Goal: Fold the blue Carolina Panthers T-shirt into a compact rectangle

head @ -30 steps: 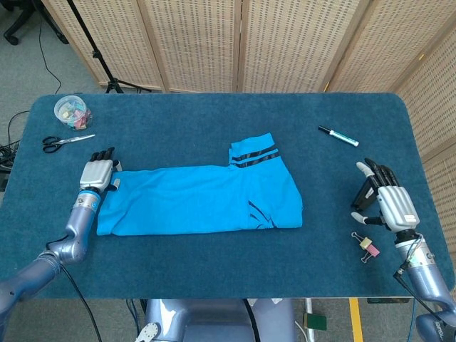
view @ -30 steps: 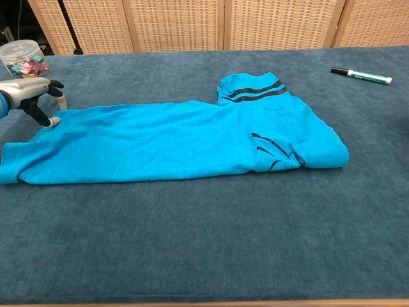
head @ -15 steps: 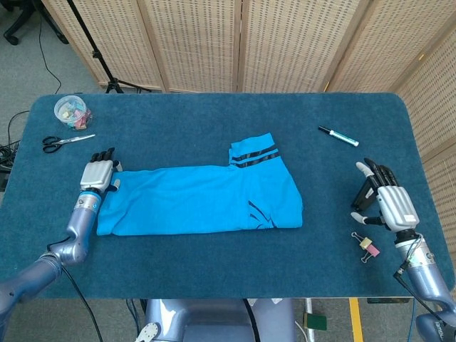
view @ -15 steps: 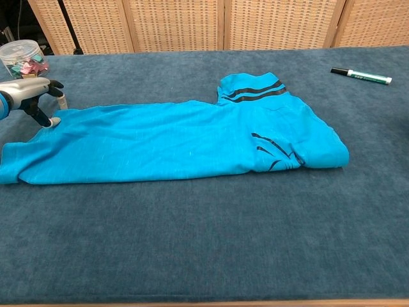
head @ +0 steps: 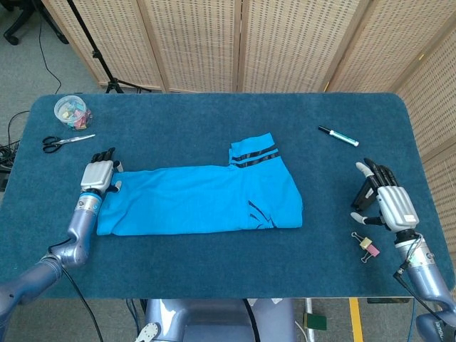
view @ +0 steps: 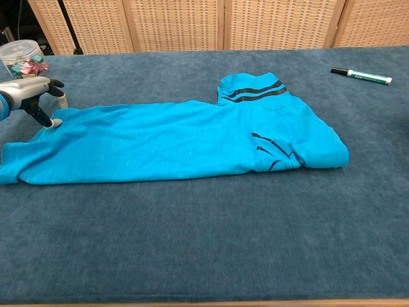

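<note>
Head view gives me the whole table (head: 214,263), covered in dark blue carpet-like cloth, with the blue T-shirt (head: 199,199) lying across its middle as a long folded band that runs left to right, one sleeve with two dark stripes sticking up past its upper edge toward the right end. A dark printed mark shows near the right end of the shirt. My left hand (head: 97,173) sits at the shirt's upper left corner, fingers pointing away from me; in the chest view the same left hand (view: 29,91) has a fingertip (view: 55,121) down right at the edge of the fabric, touching or just beside it, and I cannot tell whether any cloth is actually pinched there. My right hand (head: 385,199) is well apart from the shirt, near the table's right edge, fingers spread and holding nothing. Just beside it, toward me, lies a binder clip (head: 366,246). A marker (head: 338,136) with a dark cap lies on the far right part of the table, and I see the same marker (view: 361,76) from the chest camera. At the far left, scissors (head: 65,142) lie near a clear round tub (head: 72,110) of small coloured bits. Woven screens (head: 242,43) stand behind the table.
</note>
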{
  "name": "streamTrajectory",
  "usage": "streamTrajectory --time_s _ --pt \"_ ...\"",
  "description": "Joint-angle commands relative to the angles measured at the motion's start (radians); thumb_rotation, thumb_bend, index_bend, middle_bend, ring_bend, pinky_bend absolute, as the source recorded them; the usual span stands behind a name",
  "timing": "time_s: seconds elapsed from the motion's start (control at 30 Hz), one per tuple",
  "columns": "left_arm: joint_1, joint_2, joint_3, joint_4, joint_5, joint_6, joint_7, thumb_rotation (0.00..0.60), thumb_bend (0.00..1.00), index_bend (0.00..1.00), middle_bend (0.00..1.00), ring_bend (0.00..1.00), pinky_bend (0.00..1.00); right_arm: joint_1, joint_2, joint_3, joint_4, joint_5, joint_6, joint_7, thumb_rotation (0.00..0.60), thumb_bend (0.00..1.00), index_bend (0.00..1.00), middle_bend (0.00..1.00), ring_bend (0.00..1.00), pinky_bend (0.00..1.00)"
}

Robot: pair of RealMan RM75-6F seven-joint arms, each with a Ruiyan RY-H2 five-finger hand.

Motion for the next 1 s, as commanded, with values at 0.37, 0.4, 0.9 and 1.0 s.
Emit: streamTrajectory --time_s 0.37,0.4,0.9,1.0 --pt "0.004 0.005 -0.001 -0.019 0.018 0.016 -0.011 0.6 0.36 0.76 0.0 0.0 0.0 0.001 0.0 0.0 0.003 0.0 -0.002 0.003 0.6 0.0 0.0 0.0 0.0 0.0" --pt "0.004 0.005 -0.001 -0.019 0.018 0.017 -0.011 0.6 0.38 0.76 0.0 0.0 0.0 0.0 0.0 0.0 0.003 0.0 -0.002 0.003 0.6 0.0 0.0 0.0 0.0 0.0" --pt "0.004 0.012 0.0 0.0 0.026 0.015 -0.011 0.6 0.71 0.78 0.0 0.0 0.0 0.001 0.001 -0.001 0.003 -0.002 -0.003 0.004 0.6 0.0 0.0 0.0 0.0 0.0" --pt "0.004 0.019 -0.003 0.013 0.022 0.009 -0.012 0.6 0.71 0.78 0.0 0.0 0.0 0.0 0.002 -0.001 0.003 -0.002 -0.002 0.004 0.6 0.0 0.0 0.0 0.0 0.0"
